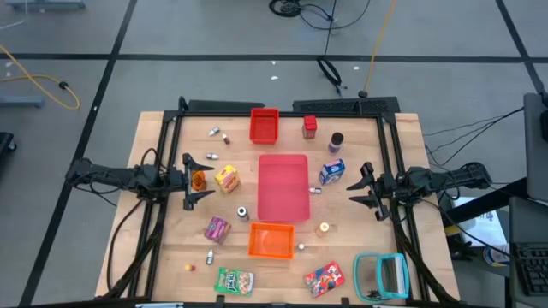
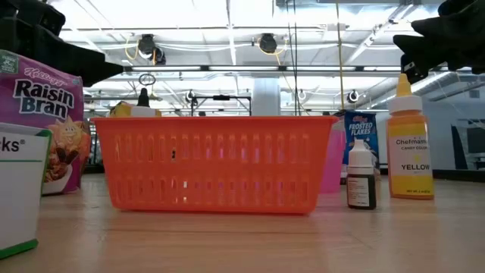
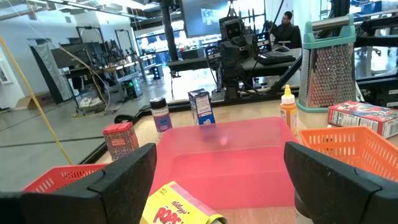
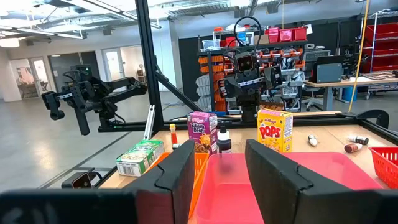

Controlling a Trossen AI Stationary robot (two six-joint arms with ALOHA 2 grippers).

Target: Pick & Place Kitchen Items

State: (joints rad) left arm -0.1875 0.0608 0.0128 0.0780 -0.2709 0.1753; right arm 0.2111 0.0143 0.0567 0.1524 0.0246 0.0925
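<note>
The groceries lie scattered on the wooden table. A yellow carton (image 1: 227, 178) stands just right of my left gripper (image 1: 191, 181), which hovers open at the table's left side with a small orange thing (image 1: 199, 180) beneath it. My right gripper (image 1: 365, 187) hovers open at the right side, near the blue carton (image 1: 332, 171). Both fingers pairs point toward the red mat (image 1: 283, 186). The pink-purple carton (image 1: 217, 228), green packet (image 1: 234, 281) and red packet (image 1: 324, 276) lie near the front edge. A red jar (image 1: 309, 127) and a dark jar (image 1: 336, 141) stand at the far side.
A red bin (image 1: 264, 125) stands at the far edge and an orange bin (image 1: 271, 239) near the front, with the mat between them. A teal-framed grater (image 1: 382, 275) lies at the near right corner. Tiny bottles (image 1: 211, 256) dot the table. A black frame (image 1: 171, 137) borders the sides.
</note>
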